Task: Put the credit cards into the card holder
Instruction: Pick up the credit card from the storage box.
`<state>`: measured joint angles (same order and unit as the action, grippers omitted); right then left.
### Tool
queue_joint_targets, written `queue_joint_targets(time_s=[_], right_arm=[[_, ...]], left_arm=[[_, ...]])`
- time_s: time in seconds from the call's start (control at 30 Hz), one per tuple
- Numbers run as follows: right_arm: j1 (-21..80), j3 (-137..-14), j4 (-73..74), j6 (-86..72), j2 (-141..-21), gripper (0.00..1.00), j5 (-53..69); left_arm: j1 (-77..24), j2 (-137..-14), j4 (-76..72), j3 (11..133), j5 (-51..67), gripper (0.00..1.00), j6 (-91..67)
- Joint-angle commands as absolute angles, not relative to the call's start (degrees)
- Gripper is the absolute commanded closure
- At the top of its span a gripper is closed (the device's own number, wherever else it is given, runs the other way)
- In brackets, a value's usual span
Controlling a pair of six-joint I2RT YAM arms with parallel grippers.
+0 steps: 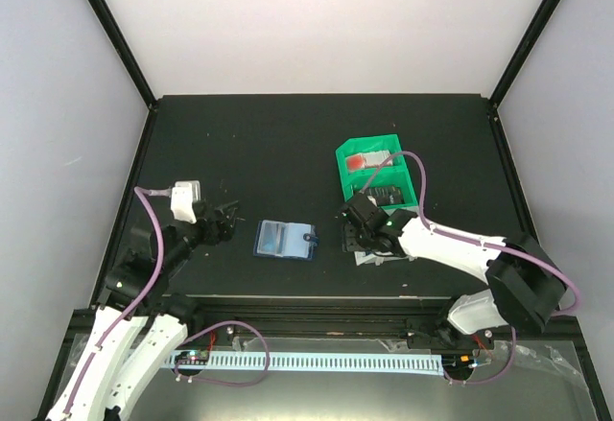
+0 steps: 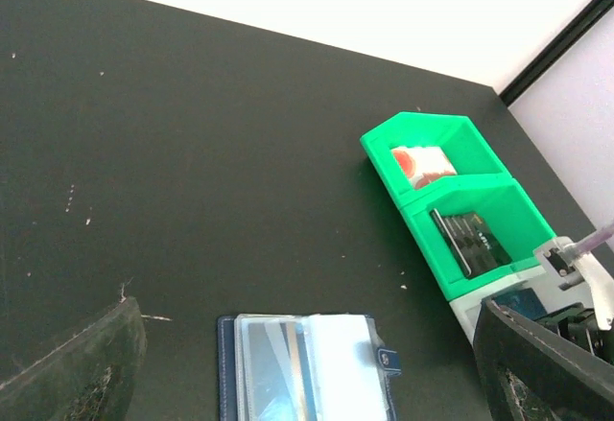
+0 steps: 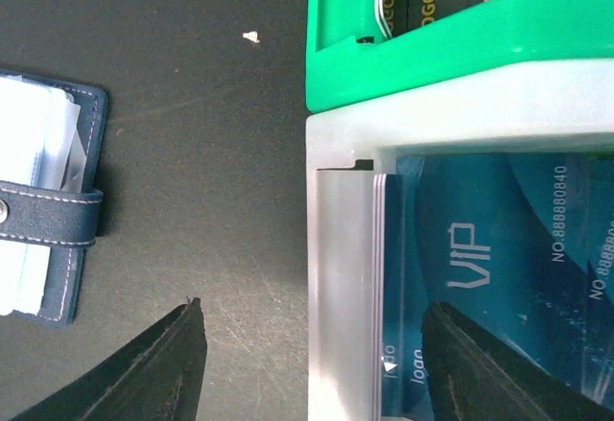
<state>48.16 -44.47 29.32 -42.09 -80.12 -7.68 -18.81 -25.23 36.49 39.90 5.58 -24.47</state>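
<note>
A: Status of the right gripper (image 3: 312, 311)?

B: Jaws apart, gripping nothing. One of its fingers (image 3: 153, 373) hangs over the bare table (image 3: 192, 152). The other hangs over the blue credit cards (image 3: 499, 268). The wall of the white bin (image 3: 341, 277) runs between the two.

A: So where do the credit cards lie?

B: Flat in that white bin, stacked, right beside the green bin (image 3: 460, 47).

A: And the card holder (image 1: 285, 241)?

B: Open on the table between the two arms, clear sleeves up, snap tab toward the bins. The left gripper (image 1: 226, 218) sits near it, spread wide and empty. From its wrist view the card holder lies between the fingers, touching neither.
</note>
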Motion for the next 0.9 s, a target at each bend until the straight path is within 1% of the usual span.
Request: queue_joint_targets(time_s=[0.0,0.1,0.23,0.6,0.87], right_arm=[[47.8,-46.9,29.9,-42.9,-81.9,0.39,-8.0],[47.7,-47.4,30.2,-43.0,-83.0,0.40,-8.4],[47.6,-48.0,29.8,-42.6,-84.0,0.47,-6.6],[47.1,-47.0,30.0,-43.5,-80.2,0.54,-6.1],[46.6,-45.5,29.6,-45.1,-78.5,0.62,-6.8]], left_arm=[[-18.5,-25.9,38.1,40.0,4.3,0.05,-23.1],[-18.5,-26.1,38.0,40.0,4.7,0.05,-23.0],[-18.5,-26.4,38.1,40.0,4.6,0.04,-22.9],[-18.5,-27.6,38.3,40.1,4.5,0.04,-23.0],[-18.5,-28.2,38.0,39.7,4.9,0.04,-23.8]])
